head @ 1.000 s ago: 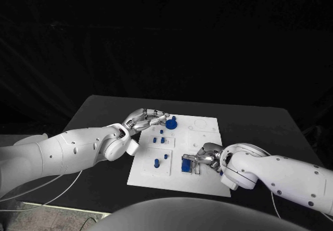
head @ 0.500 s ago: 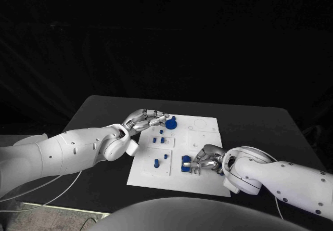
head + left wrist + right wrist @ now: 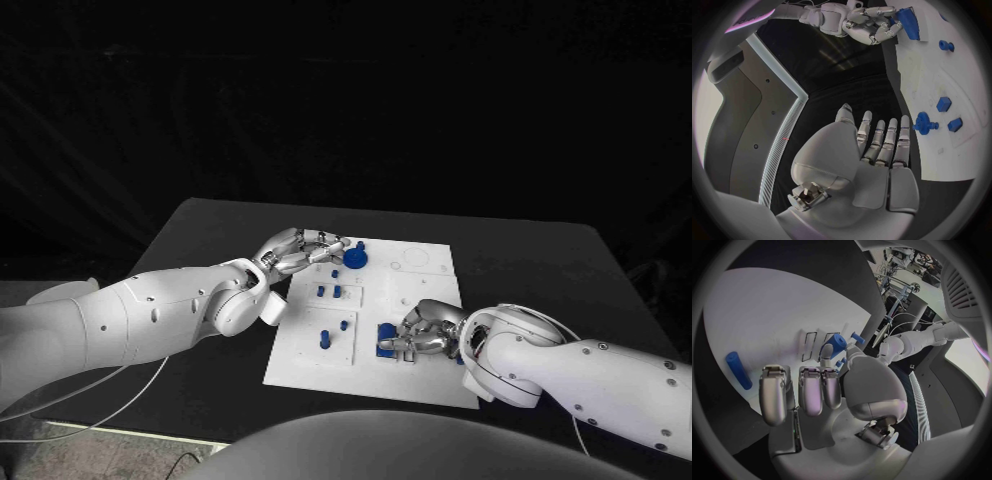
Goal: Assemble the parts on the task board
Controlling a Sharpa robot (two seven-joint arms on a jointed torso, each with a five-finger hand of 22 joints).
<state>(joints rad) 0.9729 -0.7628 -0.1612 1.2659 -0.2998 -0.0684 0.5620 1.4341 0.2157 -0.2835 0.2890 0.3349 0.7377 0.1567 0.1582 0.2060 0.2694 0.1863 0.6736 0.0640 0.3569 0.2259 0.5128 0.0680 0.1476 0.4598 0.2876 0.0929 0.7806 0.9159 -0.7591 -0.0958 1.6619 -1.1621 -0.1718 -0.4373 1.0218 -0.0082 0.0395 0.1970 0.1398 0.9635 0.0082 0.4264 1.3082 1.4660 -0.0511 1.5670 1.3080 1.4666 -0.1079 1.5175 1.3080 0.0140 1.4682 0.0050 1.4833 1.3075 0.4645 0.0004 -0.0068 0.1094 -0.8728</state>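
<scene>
The right hand [image 3: 423,333] was positioned at the lower centre of the task board [image 3: 433,385], fingers curled on a blue block [image 3: 389,340] lying directly at its fingertips. The left hand [image 3: 296,249], fingers partly curled and holding nothing, was placed beside the blue gear [image 3: 355,258] at upper centre; small blue pegs [image 3: 330,292] lay between.

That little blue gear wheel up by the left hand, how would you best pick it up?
Judging by its pose, from above. The blue gear appears to lie flat on the task board, so a pinch across its toothed rim, fingers on opposite sides, looks safest. The left hand sits right beside it, fingers stretched toward it, on the side clear of the other parts.
</scene>
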